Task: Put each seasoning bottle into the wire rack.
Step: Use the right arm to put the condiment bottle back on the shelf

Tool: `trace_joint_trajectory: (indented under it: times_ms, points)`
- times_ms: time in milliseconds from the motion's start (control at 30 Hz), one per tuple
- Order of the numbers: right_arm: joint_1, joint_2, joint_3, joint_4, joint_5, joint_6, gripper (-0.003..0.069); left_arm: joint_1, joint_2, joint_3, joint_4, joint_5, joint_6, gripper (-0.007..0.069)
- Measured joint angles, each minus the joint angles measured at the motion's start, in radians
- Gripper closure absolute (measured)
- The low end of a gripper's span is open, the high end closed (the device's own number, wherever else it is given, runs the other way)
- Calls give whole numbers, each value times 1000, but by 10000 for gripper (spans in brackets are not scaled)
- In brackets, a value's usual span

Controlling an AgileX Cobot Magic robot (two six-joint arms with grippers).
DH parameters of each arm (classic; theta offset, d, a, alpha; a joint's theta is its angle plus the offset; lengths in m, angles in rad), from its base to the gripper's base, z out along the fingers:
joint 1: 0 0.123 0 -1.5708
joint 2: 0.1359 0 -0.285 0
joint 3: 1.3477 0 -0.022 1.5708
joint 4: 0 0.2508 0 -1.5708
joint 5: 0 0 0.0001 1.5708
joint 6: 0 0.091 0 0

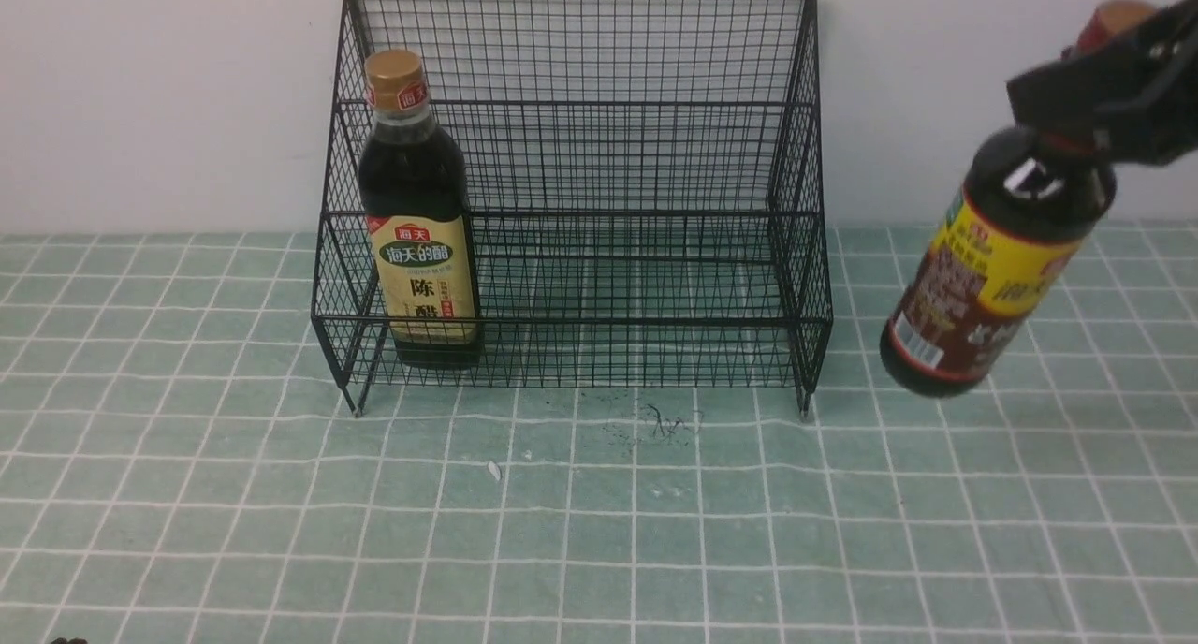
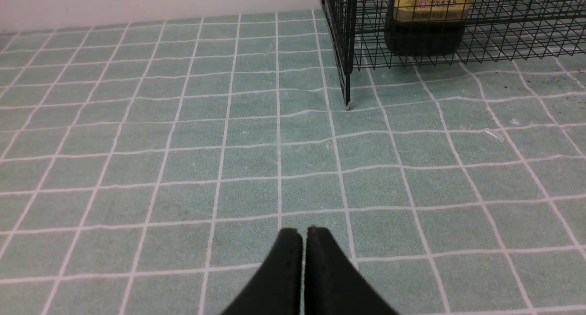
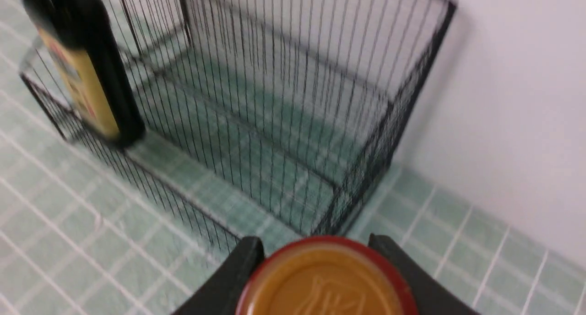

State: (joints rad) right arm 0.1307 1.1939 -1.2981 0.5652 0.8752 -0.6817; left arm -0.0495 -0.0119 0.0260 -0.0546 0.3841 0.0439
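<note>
Left gripper (image 2: 304, 235), bottom centre of the left wrist frame: two matte black fingers (image 2: 284, 274), wedge-shaped, broad at the base and narrowing to rounded tips, surfaces plain.

Right gripper (image 1: 1076, 101), upper right of the front frame: black, blocky and angular, dull finish, with a paler highlight along its upper edge. Bottom centre of the right wrist frame, its fingers (image 3: 229, 280) show as flat, slanted black plates.

Front camera faces wire rack (image 1: 571, 45); wrist cameras share it.
</note>
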Motion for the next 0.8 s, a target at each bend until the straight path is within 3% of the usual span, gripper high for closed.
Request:
trace_joint_trajectory:
  times_ms: [200, 500, 800]
  points:
    - [33, 61, -165, 64, 3, -7, 387, 0, 0, 0, 0, 0, 0, 631]
    - [125, 352, -447, 87, -10, -8, 387, 0, 0, 0, 0, 0, 0, 631]
    - [129, 622, -671, 94, -151, -8, 387, 0, 0, 0, 0, 0, 0, 631]
